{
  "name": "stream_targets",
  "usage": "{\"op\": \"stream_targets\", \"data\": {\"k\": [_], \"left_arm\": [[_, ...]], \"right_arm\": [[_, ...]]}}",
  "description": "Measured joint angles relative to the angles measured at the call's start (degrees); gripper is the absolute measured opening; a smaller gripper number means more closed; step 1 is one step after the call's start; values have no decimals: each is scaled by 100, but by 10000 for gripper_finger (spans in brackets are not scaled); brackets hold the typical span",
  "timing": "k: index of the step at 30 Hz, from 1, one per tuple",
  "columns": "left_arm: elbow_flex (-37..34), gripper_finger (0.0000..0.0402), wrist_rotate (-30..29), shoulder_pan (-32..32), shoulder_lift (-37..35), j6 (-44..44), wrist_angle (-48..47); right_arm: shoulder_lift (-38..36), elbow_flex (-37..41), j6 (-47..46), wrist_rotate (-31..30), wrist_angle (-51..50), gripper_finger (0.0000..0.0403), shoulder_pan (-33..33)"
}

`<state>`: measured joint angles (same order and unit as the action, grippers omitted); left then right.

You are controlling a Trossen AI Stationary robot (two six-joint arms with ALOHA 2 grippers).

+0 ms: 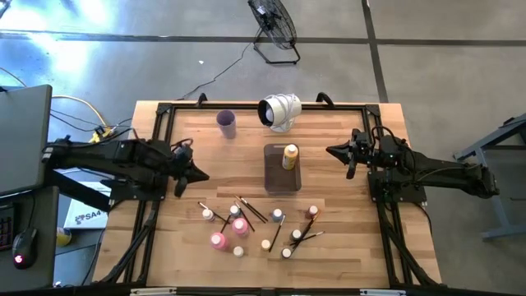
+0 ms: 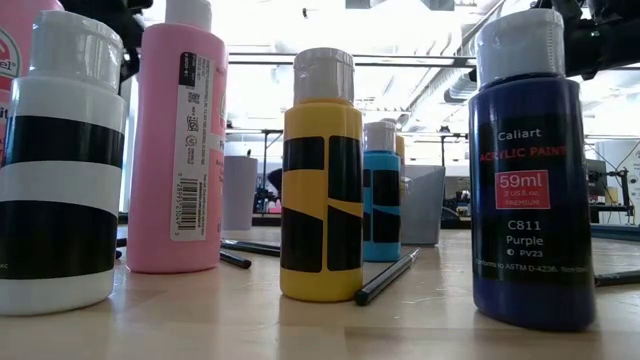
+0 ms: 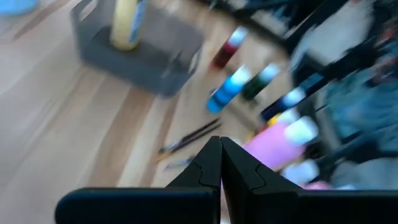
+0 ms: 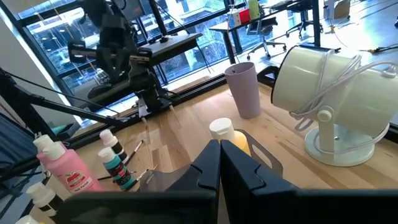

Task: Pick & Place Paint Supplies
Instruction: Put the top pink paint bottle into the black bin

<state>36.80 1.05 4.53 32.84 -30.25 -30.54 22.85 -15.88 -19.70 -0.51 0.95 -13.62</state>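
We see both grippers clenched tight on nothing, the left gripper (image 1: 203, 175) hovering left of the tray and the right gripper (image 1: 330, 150) hovering to its right, dark fingertips (image 3: 219, 149) pressed into a single point. The clear grey rectangular tray (image 1: 282, 184) at mid-table holds one upright yellow bottle (image 1: 290, 156), with the lilac cup (image 1: 227, 124) and a white lamp (image 1: 280, 112) behind it. On the pale wood-grain table (image 1: 353, 247) near the front edge we find the other paint supplies scattered: smooth plastic, white-capped paint bottles, among them a big pink bottle (image 1: 240, 226), and thin dark paintbrushes (image 1: 250, 210) lying flat between them.
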Motion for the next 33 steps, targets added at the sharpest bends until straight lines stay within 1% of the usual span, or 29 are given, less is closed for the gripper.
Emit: {"op": "stream_targets", "data": {"k": [2,4,11,18,27,33], "left_arm": [[146,0,-282,201,127,-1,-502],[217,0,-451,411,257,-1,-807],[229,0,-463,997,913,-87,-910],[229,0,-360,1013,1317,-523,-1136],[229,0,-335,1013,1263,-605,-1043],[229,0,11,1013,1268,-609,-914]], "right_arm": [[0,0,0,2,-1,2,-1],[-2,0,0,33,-2,2,0],[0,0,2,46,-7,2,-1],[0,0,1,46,-9,2,1],[0,0,2,48,-26,2,0],[-1,0,4,48,-26,2,0]]}}
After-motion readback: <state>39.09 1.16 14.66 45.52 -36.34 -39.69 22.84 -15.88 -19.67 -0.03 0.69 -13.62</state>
